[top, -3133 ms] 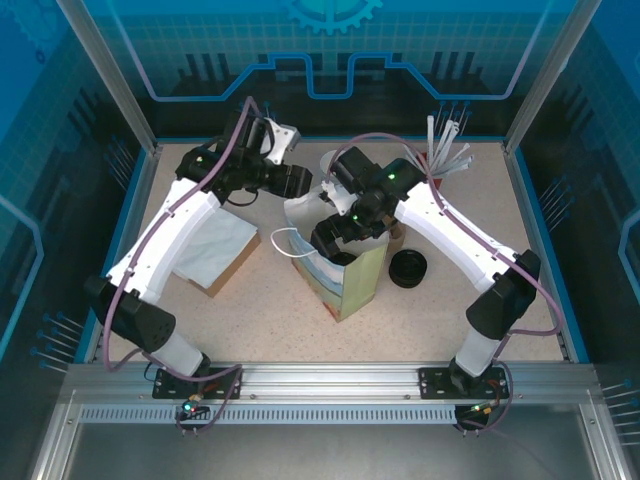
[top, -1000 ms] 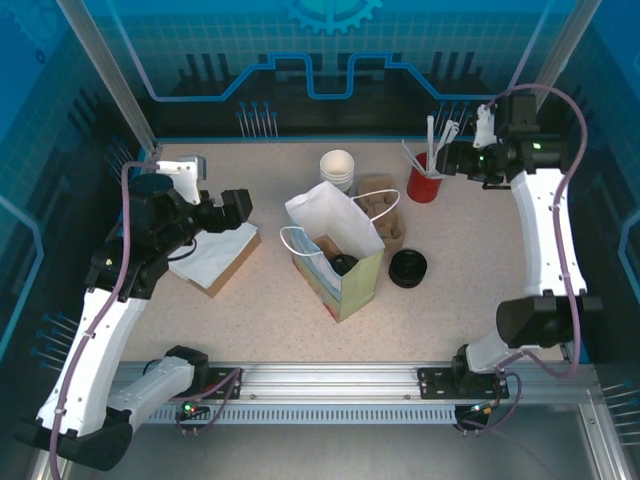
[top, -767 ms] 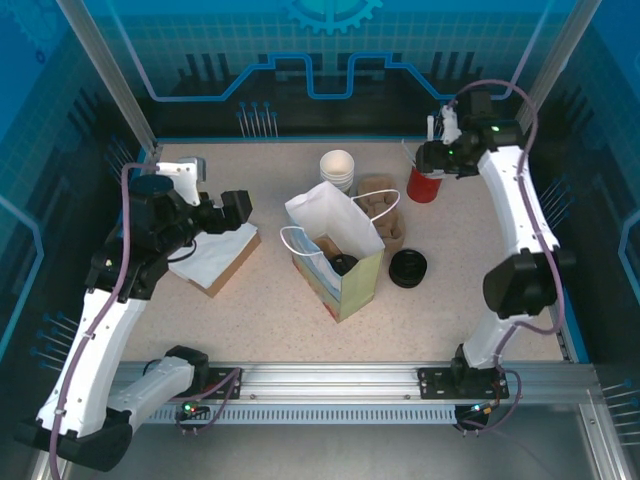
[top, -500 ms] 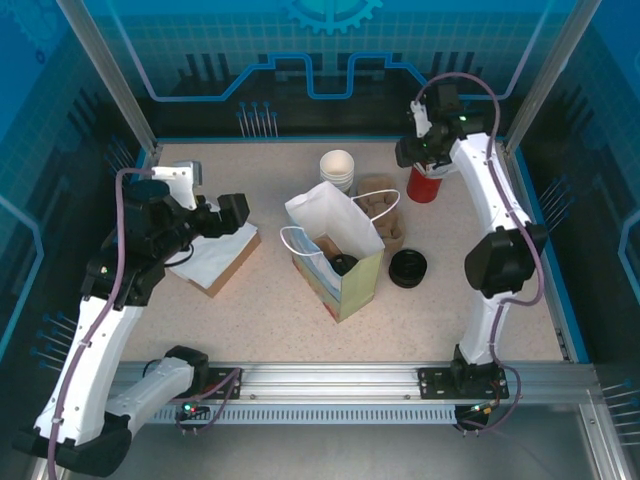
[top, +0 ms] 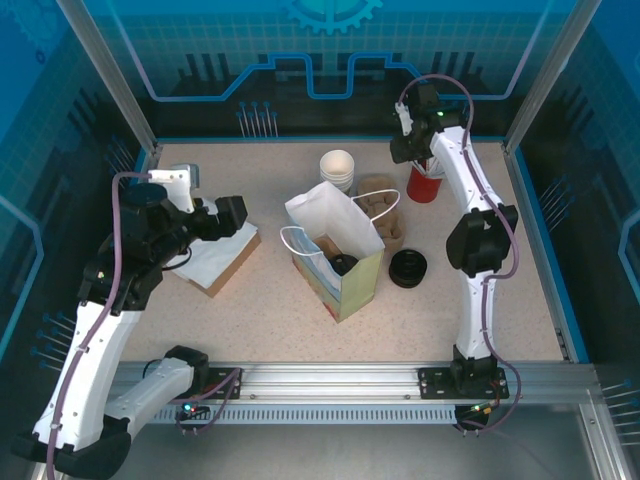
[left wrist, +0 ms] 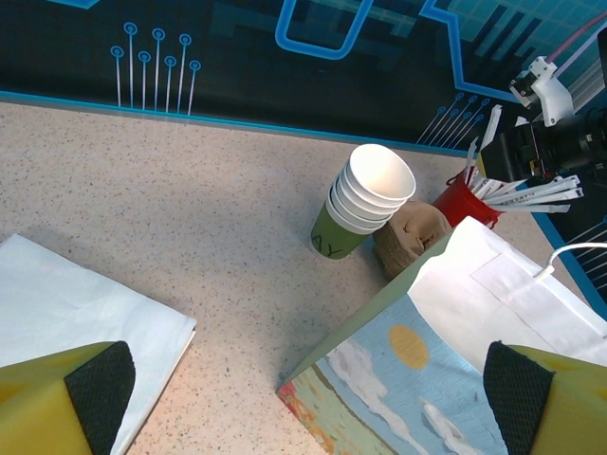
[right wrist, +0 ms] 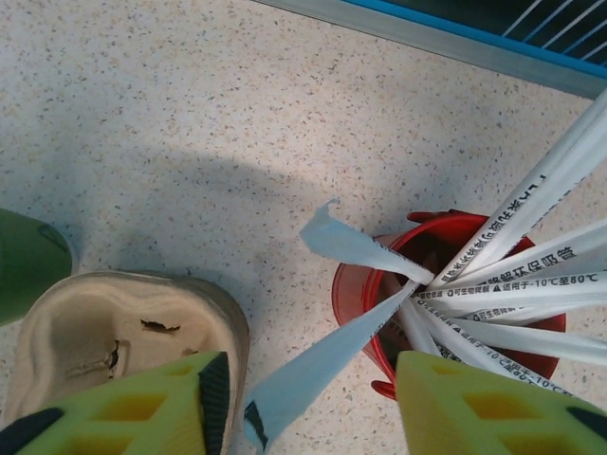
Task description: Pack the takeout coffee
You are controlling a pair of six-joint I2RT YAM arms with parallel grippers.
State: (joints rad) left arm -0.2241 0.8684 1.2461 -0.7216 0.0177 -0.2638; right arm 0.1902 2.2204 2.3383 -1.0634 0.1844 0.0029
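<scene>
Inside paper bag (top: 362, 282), top view catches lidded takeout coffee (top: 343, 265).

light: bright, even | shadows: soft, faint | focus: sharp

A red cup (right wrist: 356, 289) of wrapped straws (right wrist: 512, 284) stands beside a pulp tray (right wrist: 104, 332) and stacked cups (left wrist: 365, 204)

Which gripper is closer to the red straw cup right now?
Right. The right gripper hangs just above the red straw cup, a wrapped straw between its open jaws. The left gripper is across the table, over the white paper.
</scene>
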